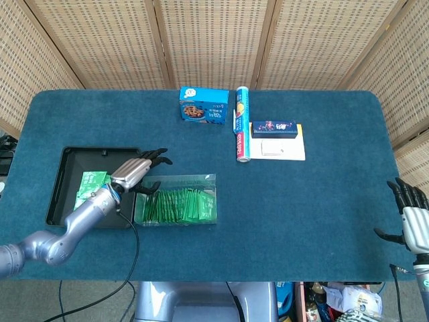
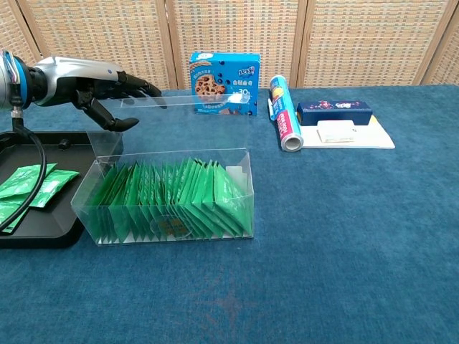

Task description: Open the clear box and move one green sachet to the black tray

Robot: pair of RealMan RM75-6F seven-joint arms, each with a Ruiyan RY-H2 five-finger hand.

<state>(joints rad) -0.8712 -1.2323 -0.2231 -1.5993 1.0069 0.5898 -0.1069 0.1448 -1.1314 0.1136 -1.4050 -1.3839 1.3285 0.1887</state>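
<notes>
On table, head view: clear box (image 1: 176,206) open beside black tray (image 1: 67,163), packed with green sachets (image 1: 179,207).
Left hand, head view: left hand (image 1: 136,172) above tray's right edge, by the box.
Right hand, head view: right hand (image 1: 412,218) idle at table's right edge, fingers spread, empty.
Chest view, lid: lid (image 2: 179,107) lifted, left hand's thumb and fingers open beside it.
Tray, chest view: loose sachets (image 2: 30,185) lie inside.
Risk: no grip on slick plastic; lid may slip and drop onto the box.

Cut off at the left edge of the chest view: black tray (image 2: 43,233) and left arm. Barely visible, clear lid (image 2: 179,104). Clipped at lower right of head view: right hand (image 1: 410,218).
</notes>
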